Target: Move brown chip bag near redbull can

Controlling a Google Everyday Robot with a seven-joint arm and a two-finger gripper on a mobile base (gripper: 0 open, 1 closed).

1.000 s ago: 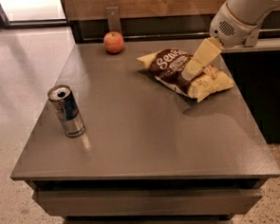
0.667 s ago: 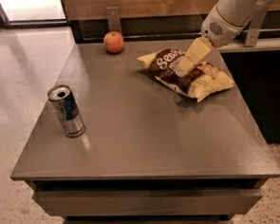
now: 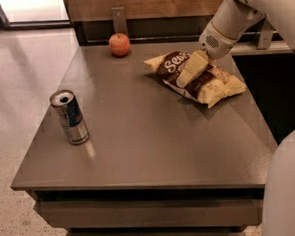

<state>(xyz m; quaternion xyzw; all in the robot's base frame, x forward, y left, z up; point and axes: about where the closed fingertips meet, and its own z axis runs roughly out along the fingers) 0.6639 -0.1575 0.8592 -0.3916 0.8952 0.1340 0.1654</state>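
Tabletop (image 3: 154,139): wide open stretch between redbull can (image 3: 70,117), upright near the left edge, and brown chip bag (image 3: 209,84), flat at far right, close to the right edge. Apple (image 3: 119,44) by the far edge. Tool (image 3: 190,70) reaches in from far right and rests on the bag's middle; how far open, cannot tell.
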